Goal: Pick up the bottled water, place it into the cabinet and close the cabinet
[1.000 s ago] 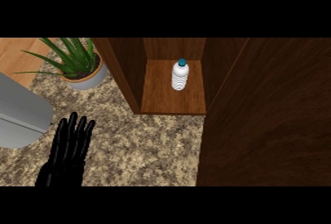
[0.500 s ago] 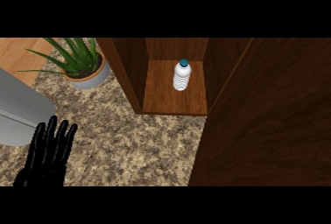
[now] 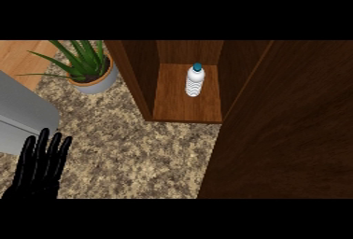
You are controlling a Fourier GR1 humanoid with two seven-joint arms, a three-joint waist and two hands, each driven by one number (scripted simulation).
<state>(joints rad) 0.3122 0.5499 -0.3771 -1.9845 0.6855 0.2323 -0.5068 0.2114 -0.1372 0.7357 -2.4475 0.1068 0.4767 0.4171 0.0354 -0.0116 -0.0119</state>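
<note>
Already the bottle (image 3: pixel 195 80) stands upright on the wooden floor of the cabinet (image 3: pixel 186 105), well apart from the left hand (image 3: pixel 43 163) and up to its right, which suggests the placing is done and only the door (image 3: pixel 289 135), the big dark panel far to the hand's right, is left to swing shut. The left hand rests over the speckled worktop (image 3: pixel 138 149) with fingers straight and spread apart, holding and touching nothing. The right hand is out of view.

Speckled brown-and-tan granite bench (image 3: pixel 138 140). Dark brown wooden cabinet (image 3: pixel 289 130). White bottled water (image 3: pixel 195 82) with a teal cap. Green spiky plant (image 3: pixel 81 60) in a grey pot. Black left hand (image 3: pixel 43 163).
</note>
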